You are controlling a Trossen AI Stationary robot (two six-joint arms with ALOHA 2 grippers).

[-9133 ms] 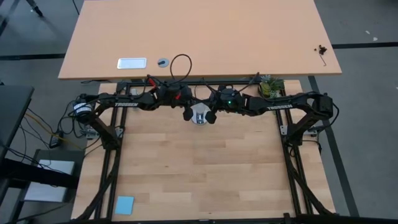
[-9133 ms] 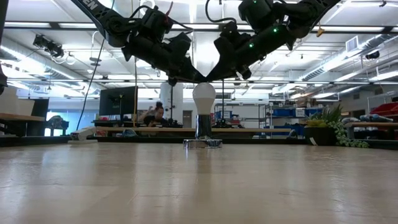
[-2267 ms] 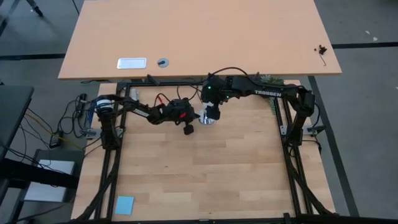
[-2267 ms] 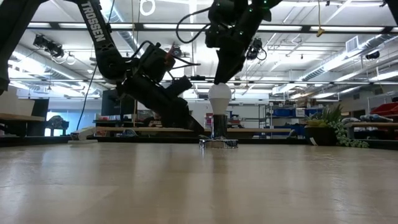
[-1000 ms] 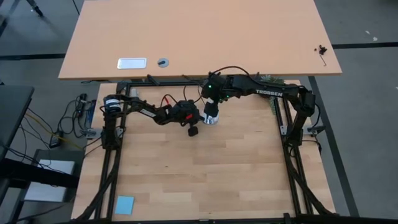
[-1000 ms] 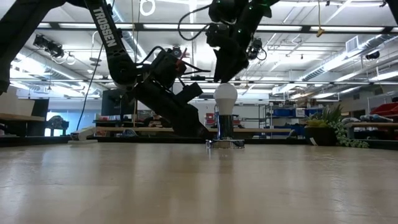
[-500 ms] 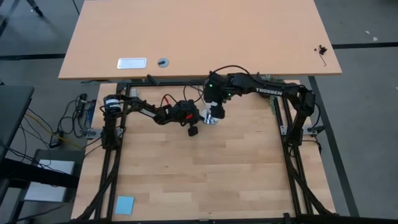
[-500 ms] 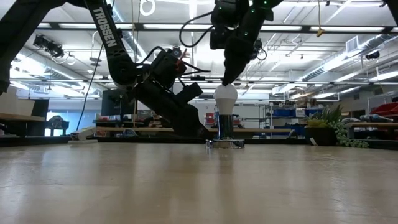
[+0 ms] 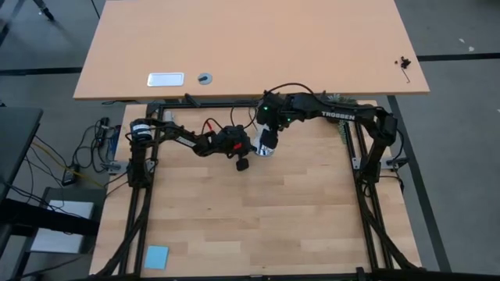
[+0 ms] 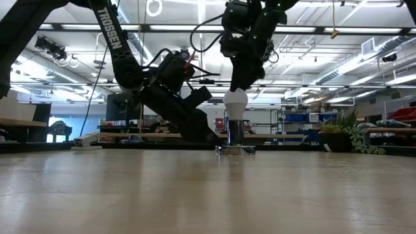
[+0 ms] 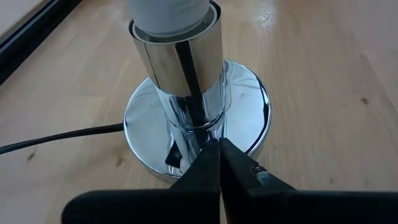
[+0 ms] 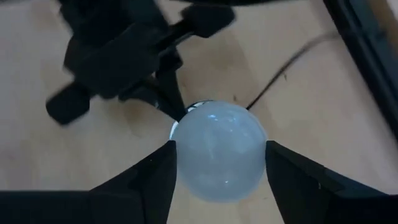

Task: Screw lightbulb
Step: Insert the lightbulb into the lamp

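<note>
Frosted pear-shaped lightbulb gripped by right pincer; closed left pincer touches chrome socket.

A robotics lab: ceiling strip lights, storage shelving, workbenches beyond the wooden table.

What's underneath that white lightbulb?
The lightbulb stands in a shiny metal socket on a round chrome base. Its screw base is hidden inside the socket.

Two dark arms are seen, marked TROSSEN in white, with black cables and green lights.
</note>
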